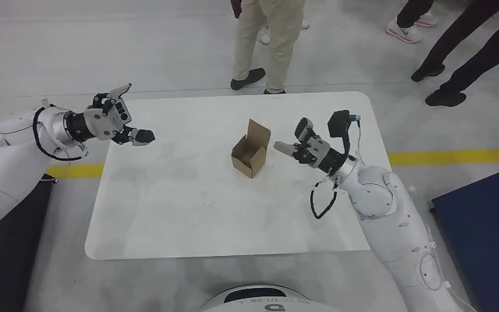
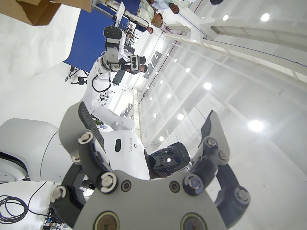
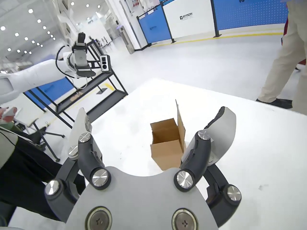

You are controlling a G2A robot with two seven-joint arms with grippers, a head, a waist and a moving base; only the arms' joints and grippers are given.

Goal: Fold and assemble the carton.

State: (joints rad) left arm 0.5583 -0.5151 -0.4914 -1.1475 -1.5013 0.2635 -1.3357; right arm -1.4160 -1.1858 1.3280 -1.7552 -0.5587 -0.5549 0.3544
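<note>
A small brown carton (image 1: 250,150) stands upright near the middle of the white table (image 1: 195,210), its top open and one flap raised. The right wrist view shows the carton (image 3: 168,142) with its hollow inside and the upright flap. My right gripper (image 1: 285,148) hovers just to the carton's right, open and empty; its fingers (image 3: 221,130) are spread wide. My left gripper (image 1: 140,134) is over the table's far left edge, well away from the carton, open with nothing between its fingers (image 2: 90,125). A corner of the carton (image 2: 40,1) appears in the left wrist view.
People stand on the floor beyond the table's far edge (image 1: 265,39). A yellow floor line (image 1: 437,157) runs past the table's right side. A black metal rack (image 3: 96,89) stands off the table beyond my left arm.
</note>
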